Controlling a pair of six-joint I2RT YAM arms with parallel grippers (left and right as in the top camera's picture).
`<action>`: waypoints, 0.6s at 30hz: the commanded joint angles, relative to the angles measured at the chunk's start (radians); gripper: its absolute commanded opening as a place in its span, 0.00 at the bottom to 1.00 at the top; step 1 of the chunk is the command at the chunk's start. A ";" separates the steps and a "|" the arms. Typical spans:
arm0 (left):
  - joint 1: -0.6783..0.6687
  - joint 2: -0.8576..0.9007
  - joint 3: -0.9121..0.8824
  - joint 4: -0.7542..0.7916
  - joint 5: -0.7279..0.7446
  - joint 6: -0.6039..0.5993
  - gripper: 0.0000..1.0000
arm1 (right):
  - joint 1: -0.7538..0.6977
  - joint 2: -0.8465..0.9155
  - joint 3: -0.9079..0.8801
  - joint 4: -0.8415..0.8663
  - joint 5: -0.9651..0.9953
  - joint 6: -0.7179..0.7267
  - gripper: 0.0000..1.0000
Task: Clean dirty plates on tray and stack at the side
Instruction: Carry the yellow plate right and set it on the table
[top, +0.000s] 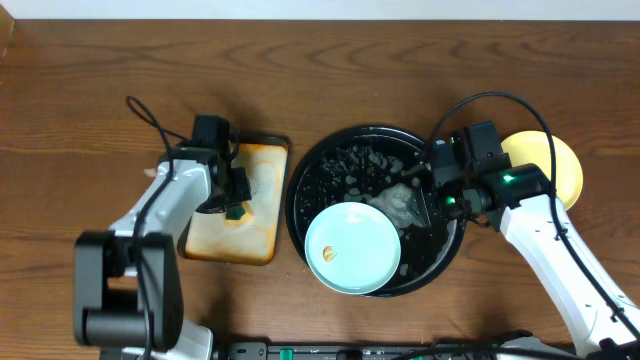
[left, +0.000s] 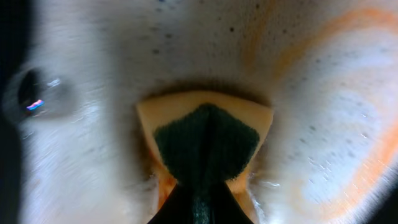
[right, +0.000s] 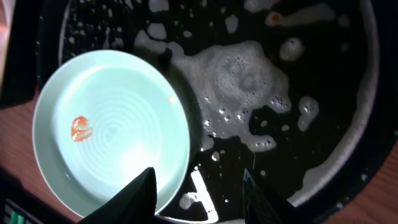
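Dirty plates: one mint-green plate (top: 352, 248) is lying in the near part of the black tray (top: 293, 205), and one yellow plate (top: 555, 165) is sitting outside it on the table, at the right side.

Tool: the left gripper (left: 200, 202) is pinching the sponge (left: 205, 134), green face toward the camera, and pressing it onto the small orange-stained tray (left: 323, 124), well apart from any plate.

The right gripper (right: 202, 196) is hanging spread and empty over the black tray, just beside the mint-green plate's rim.

Foam (right: 242, 81) is pooling on the tray floor next to that plate. An orange smear (right: 79, 127) is showing near the plate's centre.

Step in hand, as judged: loading the sponge. Doing it well means keeping the pinch firm, carrying the sponge straight to the smear, and having the right fingers steady the rim so the plate is not sliding.

Hard to make out:
- No second mint-green plate is appearing in any view.
- The right arm is covering part of the yellow plate, so any smear on it cannot be told.
- The left fingertips are blurring into the sponge's dark top.
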 joint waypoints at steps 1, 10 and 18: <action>0.002 0.090 -0.006 0.028 0.021 0.073 0.08 | 0.011 0.003 0.004 -0.012 0.012 -0.005 0.43; 0.002 0.192 -0.003 0.061 0.022 0.073 0.08 | 0.011 0.003 0.004 -0.060 0.011 -0.053 0.44; 0.002 0.113 0.098 -0.073 0.040 0.069 0.08 | 0.011 0.003 -0.037 -0.073 -0.035 -0.104 0.44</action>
